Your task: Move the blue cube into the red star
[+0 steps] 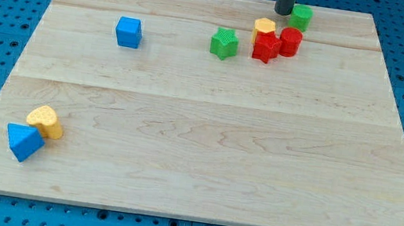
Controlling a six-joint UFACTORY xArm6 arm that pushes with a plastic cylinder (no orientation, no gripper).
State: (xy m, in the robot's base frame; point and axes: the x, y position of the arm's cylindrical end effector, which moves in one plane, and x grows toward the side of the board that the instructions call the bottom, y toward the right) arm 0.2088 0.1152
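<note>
At the counter's (202,168) near left corner a blue triangular block (23,142) was seen touching a yellow heart (45,121). Farther back, the blue cube (129,31) was noted well left of the green star (224,43) and red star (265,47). My tip (283,12) was recorded just beside the green block (301,17). No pincer was observed.

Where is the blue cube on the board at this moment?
The blue cube sits alone in the view's upper left part of the wooden board, well to the view's left of the green star.
</note>
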